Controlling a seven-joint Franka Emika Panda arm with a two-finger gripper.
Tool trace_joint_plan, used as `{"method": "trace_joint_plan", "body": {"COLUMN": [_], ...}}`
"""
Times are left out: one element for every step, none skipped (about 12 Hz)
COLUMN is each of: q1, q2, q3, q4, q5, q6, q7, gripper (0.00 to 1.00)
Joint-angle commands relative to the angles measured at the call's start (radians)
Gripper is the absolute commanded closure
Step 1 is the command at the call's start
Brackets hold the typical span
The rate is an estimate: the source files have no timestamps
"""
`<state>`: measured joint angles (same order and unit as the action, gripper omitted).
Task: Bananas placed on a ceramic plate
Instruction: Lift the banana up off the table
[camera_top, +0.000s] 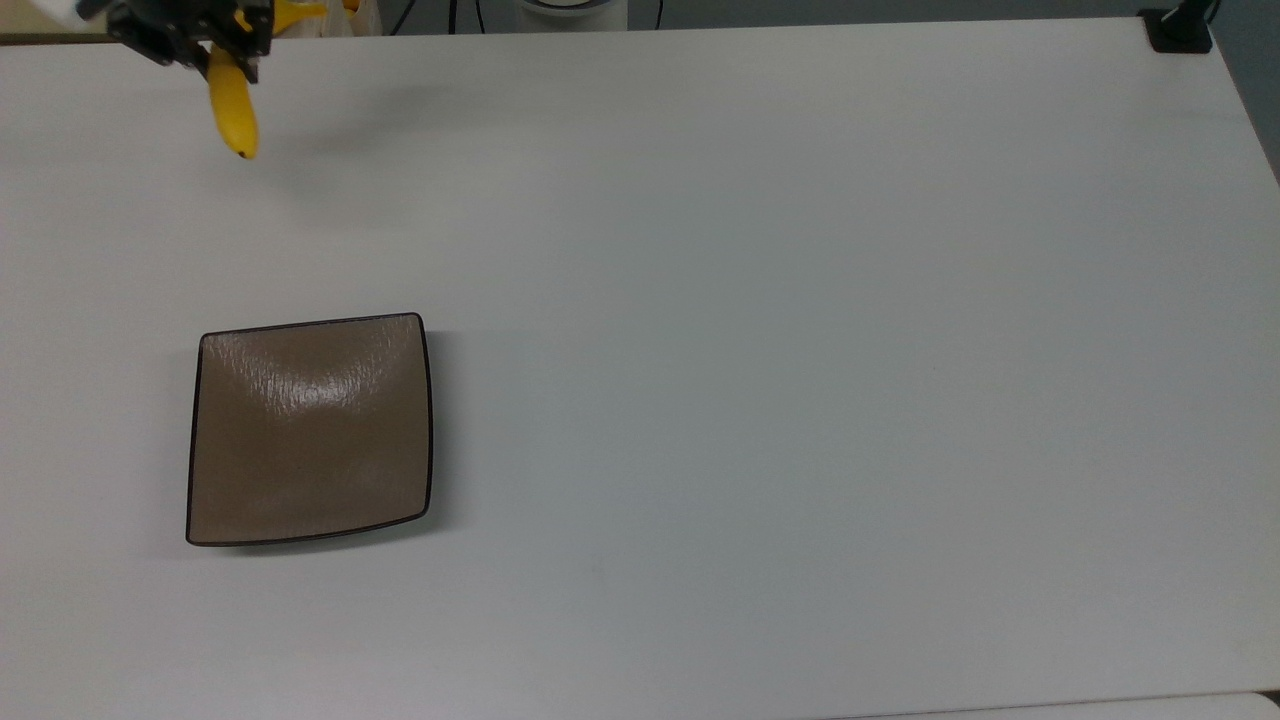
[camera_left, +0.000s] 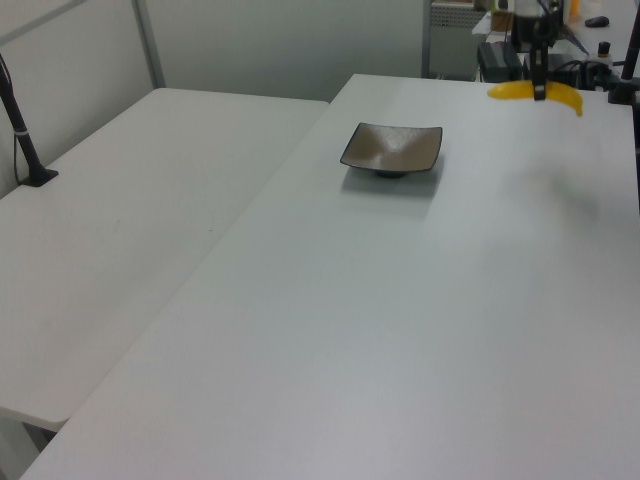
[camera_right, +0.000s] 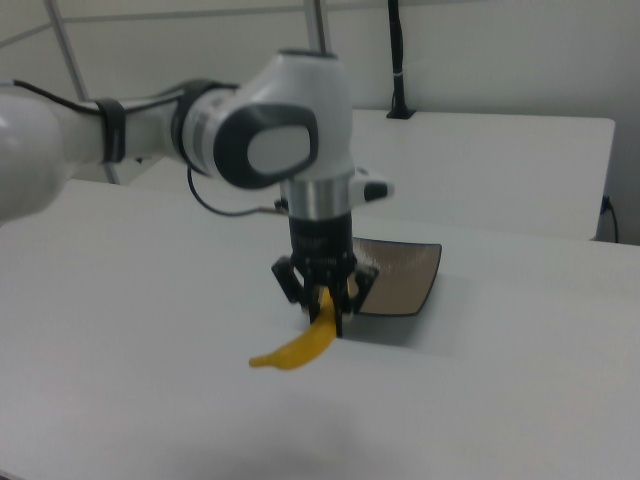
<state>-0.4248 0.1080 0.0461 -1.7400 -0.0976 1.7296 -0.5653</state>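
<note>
My gripper (camera_top: 235, 45) (camera_right: 328, 318) (camera_left: 540, 92) is shut on the middle of the yellow banana (camera_top: 232, 105) (camera_left: 562, 96) (camera_right: 300, 347) and holds it in the air above the white table (camera_top: 760, 300). In the top view the banana hangs at the far upper left, dark tip pointing down the frame. The square taupe-brown ceramic plate (camera_top: 310, 428) (camera_left: 392, 149) (camera_right: 402, 276) lies bare on the table, well below the banana in the top view. In the right view the plate sits just behind the gripper.
A black post base (camera_top: 1180, 30) stands at the top view's upper right table corner. A second white table (camera_left: 130, 200) with a black stand (camera_left: 25, 140) lies on the left view's left. Cables and equipment crowd the far edge behind the arm.
</note>
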Motion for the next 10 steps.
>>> {"method": "trace_joint_plan", "body": {"q1": [0.023, 0.024, 0.024, 0.021, 0.014, 0.011, 0.011, 0.011, 0.018, 0.021], "q2": [0.013, 0.018, 0.019, 0.024, 0.025, 0.044, 0.068, 0.097, 0.128, 0.154], "q3": [0.000, -0.002, -0.002, 0.000, -0.002, -0.002, -0.002, -0.003, -0.003, -0.003], "q4": [0.172, 0.195, 0.198, 0.198, 0.195, 0.191, 0.195, 0.195, 0.195, 0.195], "q5": [0.053, 0.090, 0.125, 0.174, 0.241, 0.322, 0.372, 0.427, 0.459, 0.469], "q6": [-0.062, -0.055, -0.044, -0.010, 0.069, 0.161, 0.215, 0.293, 0.376, 0.422], "q7": [0.001, 0.004, 0.022, 0.048, 0.067, 0.071, 0.073, 0.081, 0.094, 0.111], "gripper": [0.99, 0.99, 0.99, 0.99, 0.99, 0.99, 0.99, 0.99, 0.99, 0.99]}}
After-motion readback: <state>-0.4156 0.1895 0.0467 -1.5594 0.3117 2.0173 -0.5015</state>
